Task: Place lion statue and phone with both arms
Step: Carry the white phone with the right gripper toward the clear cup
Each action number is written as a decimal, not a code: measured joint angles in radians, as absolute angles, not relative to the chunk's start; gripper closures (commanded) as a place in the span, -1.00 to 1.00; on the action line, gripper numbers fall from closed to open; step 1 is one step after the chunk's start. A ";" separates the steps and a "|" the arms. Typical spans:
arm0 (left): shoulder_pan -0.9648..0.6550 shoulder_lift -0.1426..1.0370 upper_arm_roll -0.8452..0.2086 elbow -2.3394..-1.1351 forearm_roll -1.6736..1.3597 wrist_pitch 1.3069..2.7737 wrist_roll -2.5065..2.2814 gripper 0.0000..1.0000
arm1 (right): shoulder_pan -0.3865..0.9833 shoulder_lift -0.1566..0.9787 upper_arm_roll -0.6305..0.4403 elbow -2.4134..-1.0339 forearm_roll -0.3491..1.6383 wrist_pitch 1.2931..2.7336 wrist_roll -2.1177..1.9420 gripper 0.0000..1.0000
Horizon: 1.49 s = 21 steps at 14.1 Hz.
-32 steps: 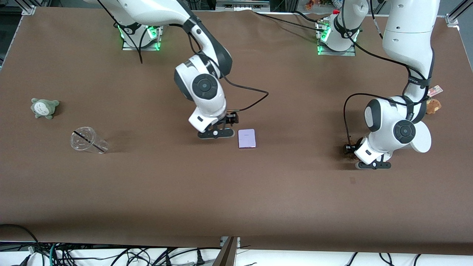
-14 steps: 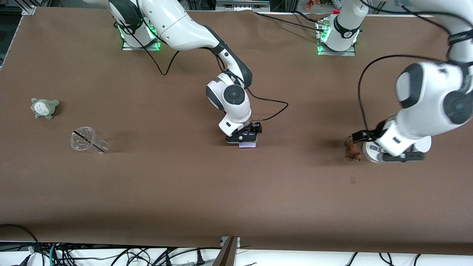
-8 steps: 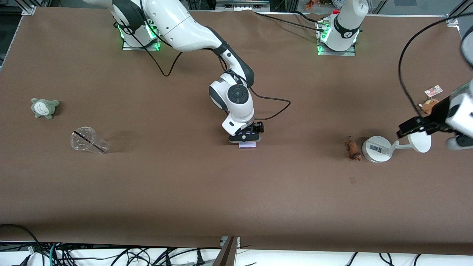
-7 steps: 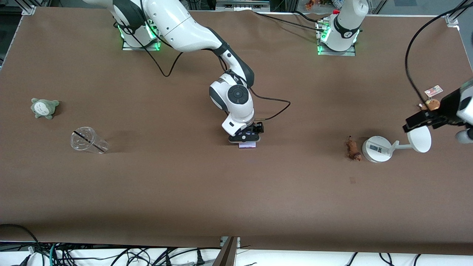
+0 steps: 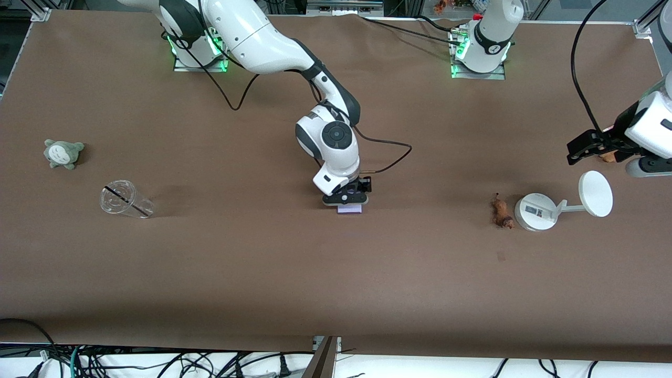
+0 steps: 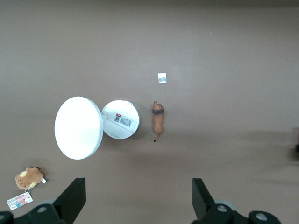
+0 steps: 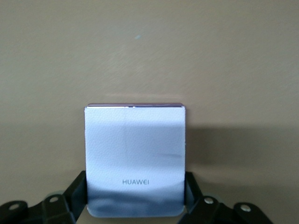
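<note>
The phone [image 5: 350, 209], a pale lavender slab, lies near the table's middle, mostly covered by my right gripper [image 5: 346, 200]. In the right wrist view the phone [image 7: 134, 154] sits between the two fingers [image 7: 78, 189], which press on its two side edges; the gripper [image 7: 135, 196] is shut on it. The lion statue [image 5: 501, 211], small and orange-brown, lies on the table beside a white stand's base. It also shows in the left wrist view [image 6: 158, 120]. My left gripper [image 5: 590, 148] is open and empty in the air near the left arm's end of the table, away from the lion [image 6: 138, 205].
A white stand with a round base [image 5: 534, 212] and a disc [image 5: 596, 193] lies next to the lion. A brown plush with a tag [image 6: 29, 178] lies under the left gripper. A grey-green plush [image 5: 63, 153] and a tipped clear cup [image 5: 126, 199] lie toward the right arm's end.
My left gripper has risen from the lion and swung toward the left arm's end of the table, leaving the lion down. My right gripper has moved over the phone and closed on it.
</note>
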State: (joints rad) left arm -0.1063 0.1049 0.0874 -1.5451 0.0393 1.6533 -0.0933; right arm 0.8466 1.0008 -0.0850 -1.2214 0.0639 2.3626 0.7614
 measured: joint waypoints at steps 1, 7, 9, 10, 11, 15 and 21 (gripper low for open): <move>-0.101 0.105 0.087 -1.549 0.039 1.653 -0.093 -1.00 | 0.840 1.000 -0.098 -1.217 0.064 2.354 0.737 0.49; -0.078 0.107 0.087 -1.553 0.033 1.653 -0.092 -1.00 | 0.711 0.889 -0.118 -1.262 0.064 2.174 0.573 0.49; -0.069 0.113 0.088 -1.554 0.015 1.653 -0.092 -1.00 | 0.670 0.792 -0.120 -1.361 0.064 2.156 0.509 0.49; -0.066 0.117 0.088 -1.554 0.012 1.653 -0.092 -1.00 | 0.649 0.743 -0.122 -1.420 0.064 2.156 0.470 0.49; -0.064 0.122 0.088 -1.554 0.011 1.653 -0.092 -1.00 | 0.623 0.691 -0.124 -1.483 0.064 2.156 0.425 0.49; -0.062 0.125 0.088 -1.552 0.010 1.653 -0.092 -1.00 | 0.532 0.511 -0.143 -1.695 0.065 2.156 0.273 0.49; -0.061 0.125 0.088 -1.552 0.010 1.653 -0.092 -1.00 | 0.522 0.442 -0.222 -1.873 0.064 2.214 0.190 0.49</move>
